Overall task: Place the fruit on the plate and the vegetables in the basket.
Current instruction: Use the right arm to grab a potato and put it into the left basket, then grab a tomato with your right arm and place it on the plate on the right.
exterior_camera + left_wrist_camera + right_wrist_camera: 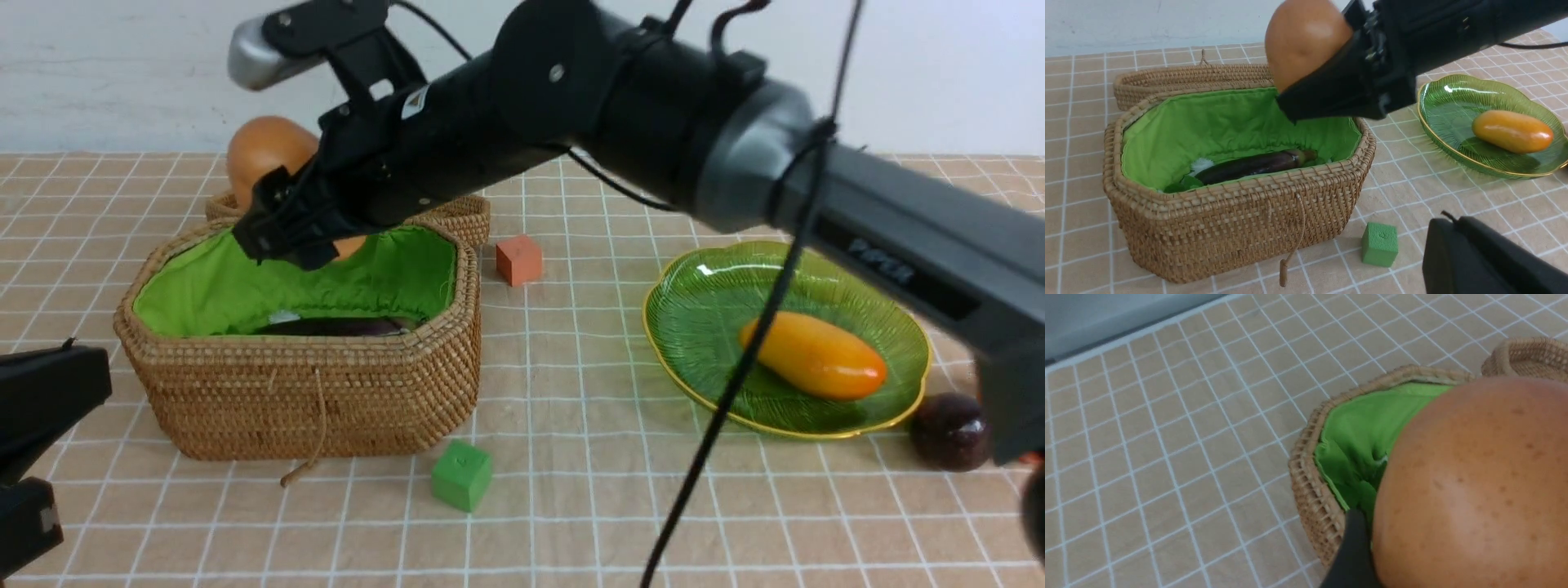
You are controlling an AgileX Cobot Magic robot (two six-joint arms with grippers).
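**Front view.** The right gripper (294, 233), reaching in from the right, pinches the tan lumpy toy potato (265, 151) between widely spread fingers. The potato hangs above the far left part of the octagonal woven wicker basket (326, 400) with its bright green cloth lining, and is not yet inside. A long dark purple eggplant (335, 327) lies on the basket floor. Well apart to the right, the translucent green ribbed plate (702, 302) with a yellow rim carries the oblong yellow-orange mango (812, 357). A small dark purple ball (949, 430) rests on the checked tablecloth (571, 506) just beside the plate. A small orange cube (518, 260) sits behind the basket and a small green cube (462, 475) in front. The left gripper (73, 388), fingers pressed together, stays at the left edge.

**Left wrist view.** A white radish with green leaves (1198, 167) lies at one end of the eggplant, and the wicker lid (1188, 77) lies behind the basket.

**Right wrist view.** The potato fills the lower right of the frame, with one dark finger (1351, 547) against its side — basket rim and lining lie beneath
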